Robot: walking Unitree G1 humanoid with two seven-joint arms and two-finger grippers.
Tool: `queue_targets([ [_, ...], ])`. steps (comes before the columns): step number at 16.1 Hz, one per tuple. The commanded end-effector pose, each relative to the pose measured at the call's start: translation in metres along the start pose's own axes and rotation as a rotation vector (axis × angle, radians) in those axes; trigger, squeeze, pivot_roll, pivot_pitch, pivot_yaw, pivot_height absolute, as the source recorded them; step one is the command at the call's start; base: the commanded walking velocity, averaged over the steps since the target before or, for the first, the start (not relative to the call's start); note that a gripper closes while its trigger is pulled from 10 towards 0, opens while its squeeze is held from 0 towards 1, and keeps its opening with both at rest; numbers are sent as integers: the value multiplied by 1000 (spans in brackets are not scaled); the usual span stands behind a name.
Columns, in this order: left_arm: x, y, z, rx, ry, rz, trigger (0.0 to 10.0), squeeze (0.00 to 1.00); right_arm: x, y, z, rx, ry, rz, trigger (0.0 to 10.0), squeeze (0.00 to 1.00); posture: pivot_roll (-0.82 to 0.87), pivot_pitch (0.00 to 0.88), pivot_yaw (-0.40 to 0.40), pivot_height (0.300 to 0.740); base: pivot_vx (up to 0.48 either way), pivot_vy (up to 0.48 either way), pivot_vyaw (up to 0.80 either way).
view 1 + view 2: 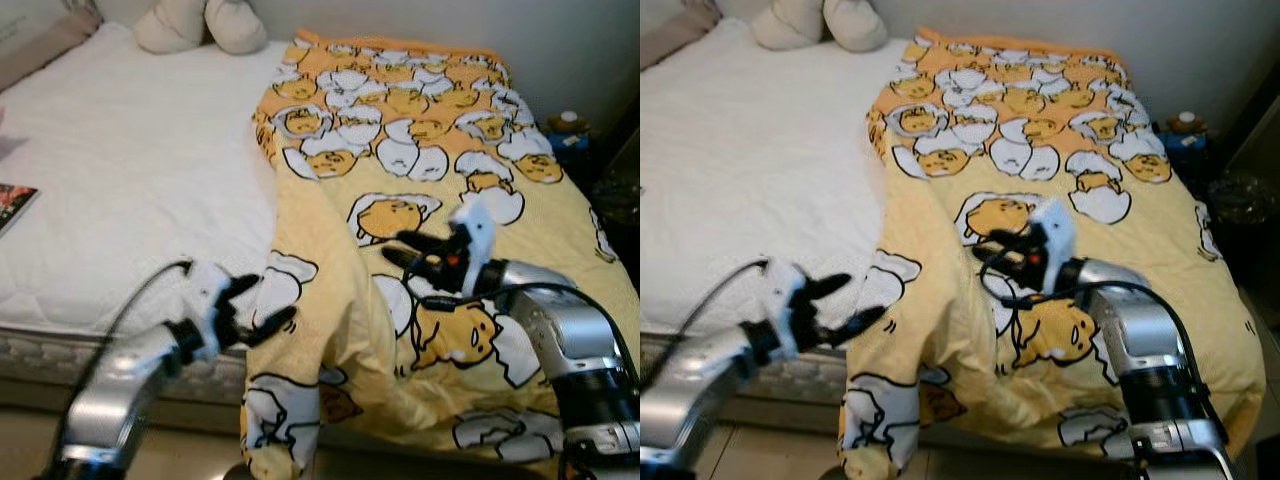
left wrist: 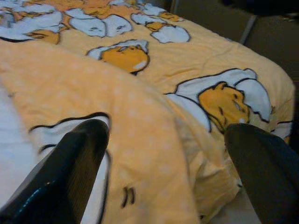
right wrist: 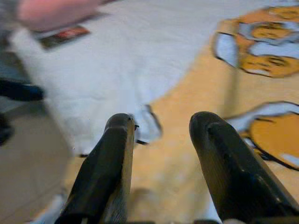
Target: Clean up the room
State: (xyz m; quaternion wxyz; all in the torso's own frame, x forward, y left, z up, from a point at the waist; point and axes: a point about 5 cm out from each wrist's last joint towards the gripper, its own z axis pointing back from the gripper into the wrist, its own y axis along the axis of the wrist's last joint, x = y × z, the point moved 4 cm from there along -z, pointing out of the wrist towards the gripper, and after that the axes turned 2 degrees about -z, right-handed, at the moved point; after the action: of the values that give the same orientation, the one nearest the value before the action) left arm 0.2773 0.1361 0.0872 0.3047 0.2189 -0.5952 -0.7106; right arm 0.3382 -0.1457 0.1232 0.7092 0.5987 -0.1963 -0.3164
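1. One yellow blanket [image 1: 420,200], printed with egg-and-yolk cartoon figures, covers the half of the bed on the right gripper's side. Its near corner hangs over the foot edge of the mattress [image 1: 120,200] toward the floor [image 1: 20,440].
2. One white mattress, bare on the side beyond the left gripper. Two cream cushion shapes [image 1: 200,25] lie at the head end, far ahead of both grippers.
3. One flat printed item, perhaps a magazine [image 1: 15,205], lies at the mattress's outer edge, well out past the left gripper.
4. Two grippers are at work.
5. The left gripper [image 1: 262,303] sits at the foot edge of the mattress, fingers spread wide. The blanket's raised fold lies just in front of it and between its fingertips. I cannot tell whether either finger touches the cloth.
6. The right gripper [image 1: 400,247] hovers over the middle of the blanket, fingers parted with a moderate gap and nothing between them. It points across toward the blanket's long edge and the bare mattress.
7. Edges: the blanket's long edge runs up the bed's middle, ahead of the left gripper and to the right gripper's inner side.
8. Open room: the bare mattress is wide and free beyond the left gripper.
9. On the right gripper's outer side, dark clutter [image 1: 580,140] stands close beside the bed against the wall.
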Motion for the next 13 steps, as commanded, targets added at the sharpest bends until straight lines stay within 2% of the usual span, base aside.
queue_targets([
  [1,1,7,-7,24,7,-33,10000,0,5,-7,0,4,-52,13,10000,0,-21,0,22,740,0,0,0],
  [4,8,6,-10,17,-41,-38,10000,0,6,-9,-5,22,-54,17,10000,0,-24,0,12,740,0,0,0],
  [8,-5,7,-4,3,-19,-62,10000,0,10,-4,-10,16,-19,52,10000,0,-15,0,-1,740,0,0,0],
  [10,-29,2,0,-13,115,-73,10000,0,16,-3,-14,25,-56,55,10000,0,-2,0,-12,740,0,0,0],
  [12,-66,-22,11,-160,339,-84,10000,0,19,-3,-19,50,-107,43,10000,0,2,0,-16,740,0,0,0],
  [13,-67,-18,12,-123,337,-65,10000,0,15,-4,-22,64,-99,32,10000,0,4,0,-17,740,0,0,0],
])
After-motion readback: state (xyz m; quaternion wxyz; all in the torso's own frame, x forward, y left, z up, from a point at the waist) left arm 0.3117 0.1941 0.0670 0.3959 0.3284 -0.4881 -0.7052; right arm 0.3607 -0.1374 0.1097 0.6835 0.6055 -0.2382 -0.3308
